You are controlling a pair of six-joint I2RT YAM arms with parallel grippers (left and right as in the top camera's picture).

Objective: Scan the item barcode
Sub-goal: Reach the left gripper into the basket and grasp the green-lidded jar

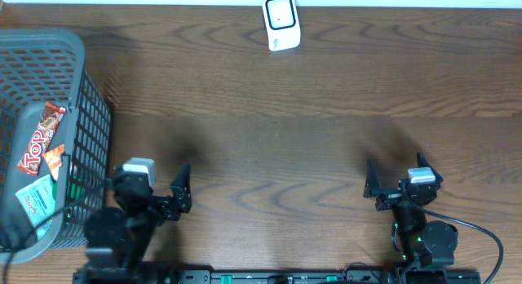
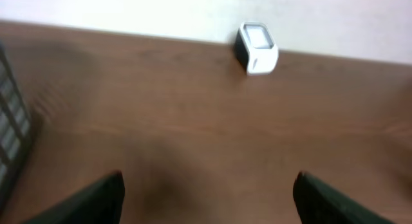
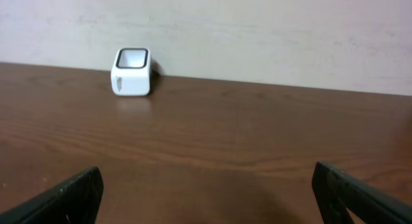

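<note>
Dark fingers (image 2: 96, 201) of left gripper (image 2: 209, 180): spread wide, nothing held, high over the brown wooden table (image 1: 277, 113) near its front edge. Right gripper (image 3: 207, 171): fingers (image 3: 71, 195) likewise wide apart and empty, also near the front edge, well apart from the left. White scanner (image 1: 281, 21): upright at the far edge of the table against the pale wall (image 3: 257, 31), roughly midway between the two arms, well apart from both. Grey mesh basket (image 1: 94, 137): far left, just beside the left arm. It holds a red Top bar (image 1: 39, 141) and a teal packet (image 1: 37, 198), lying against each other.
</note>
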